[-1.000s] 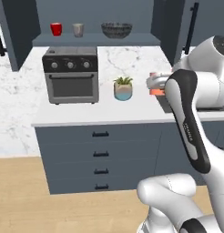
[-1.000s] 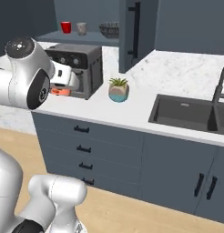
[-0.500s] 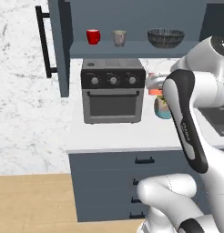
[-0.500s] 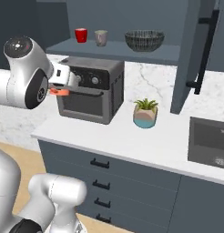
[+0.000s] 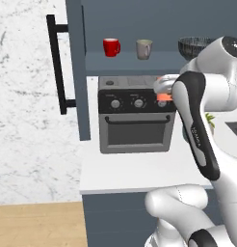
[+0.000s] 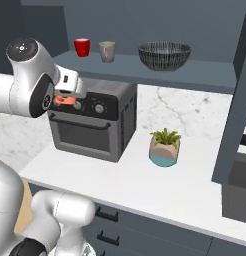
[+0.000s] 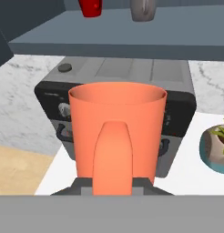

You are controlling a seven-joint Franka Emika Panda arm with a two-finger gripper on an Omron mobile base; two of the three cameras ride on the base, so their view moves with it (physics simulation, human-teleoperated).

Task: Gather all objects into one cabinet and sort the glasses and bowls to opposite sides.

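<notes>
So the slate-blue wall cabinet sits open above the marble counter, its tall door with the long black bar handle swung out on the left side of the left base view, and the single shelf is the place everything has to end up. Under that shelf there's a dark toaster oven, and beside it a little potted plant that isn't part of the job. On the shelf, the wide dark patterned bowl sits off toward the right end, while the red mug and the grey-beige mug stand close together toward the left end, well apart from the bowl. The last piece is the orange mug, and the gripper has its fingers closed on it, holding it upright with the handle facing the hand camera, in front of the oven's knob panel. The relation that matters: the shelf is above and beyond the mug, and in the hand view the red and grey mugs show up at the top edge, higher and further back. My guess is the next move is a lift up and forward to land the orange mug on the left end next to the other two, keeping away from the bowl's side. Main risk looks like bumping the shelf's front edge, or knocking the grey mug.
</notes>
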